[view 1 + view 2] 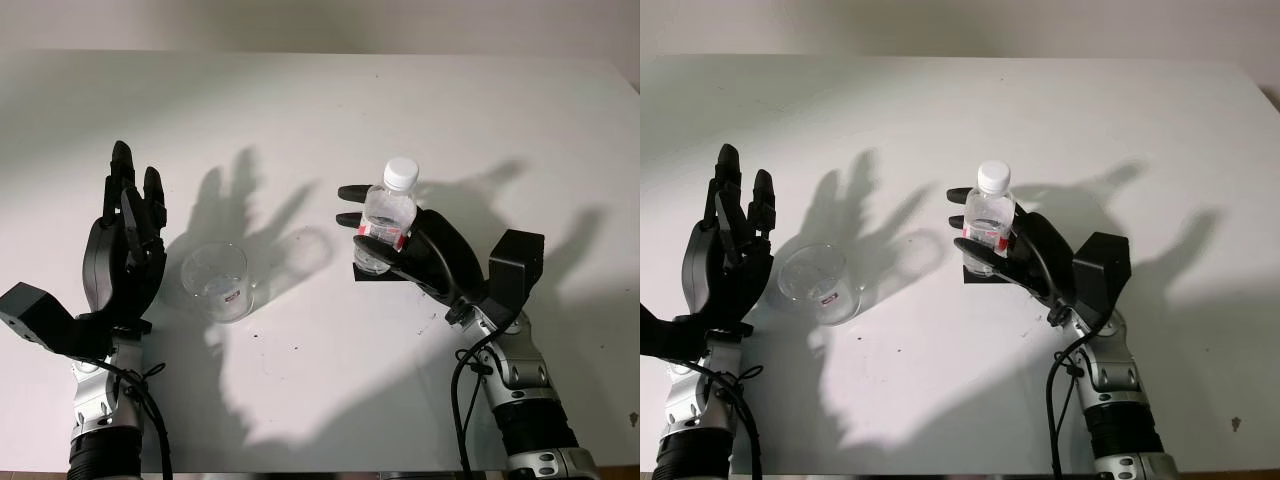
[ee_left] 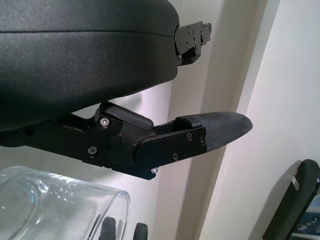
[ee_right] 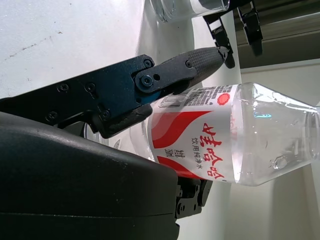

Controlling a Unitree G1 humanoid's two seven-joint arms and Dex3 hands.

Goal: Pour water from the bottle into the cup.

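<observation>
A small clear water bottle (image 1: 388,215) with a white cap and a red-and-white label (image 3: 200,145) stands upright right of the table's middle. My right hand (image 1: 366,236) is opening around it, with fingers (image 3: 190,65) on either side of the labelled part. The cap is on. I cannot tell whether the bottle's base touches the table. A clear glass cup (image 1: 215,280) stands on the table to the bottle's left, and its rim (image 2: 60,200) also appears in the left wrist view. My left hand (image 1: 128,225) is open just left of the cup and apart from it.
The white table (image 1: 400,100) stretches far back behind both hands. Dark hand shadows fall on it behind the cup and the bottle. A gap of about a hand's width separates cup and bottle.
</observation>
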